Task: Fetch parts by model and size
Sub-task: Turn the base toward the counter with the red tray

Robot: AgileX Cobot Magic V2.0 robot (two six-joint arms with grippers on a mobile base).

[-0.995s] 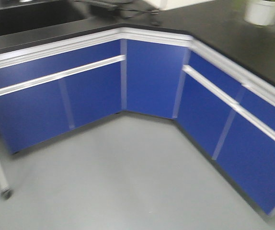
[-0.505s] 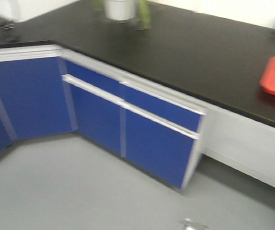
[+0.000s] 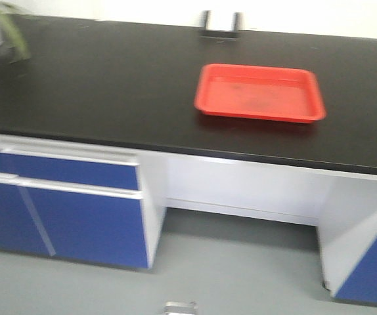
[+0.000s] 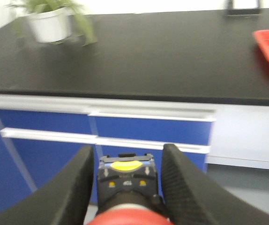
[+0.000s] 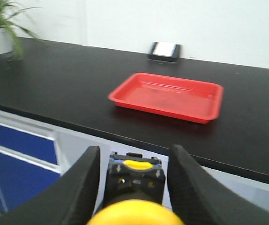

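In the left wrist view my left gripper (image 4: 127,154) is shut on the red-capped push button (image 4: 125,180). Its black body points forward between the two dark fingers (image 4: 78,183) and its red cap shows at the bottom edge. In the right wrist view my right gripper (image 5: 134,157) is shut on the yellow-capped push button (image 5: 134,183), held the same way with the yellow cap at the bottom edge. Both grippers hang in front of the counter's edge, above the floor. Neither gripper shows in the front view.
A red tray (image 3: 259,92) lies on the black counter (image 3: 110,85); it also shows ahead of the right gripper (image 5: 167,96). A potted plant (image 4: 50,26) stands at the counter's left. A small dark box (image 3: 220,23) sits by the wall. Blue cabinet doors (image 3: 77,216) and a knee gap are below.
The front view has swept right along the counters, from the blue corner cabinets to the straight counter. The red tray has come from the right edge to the middle.
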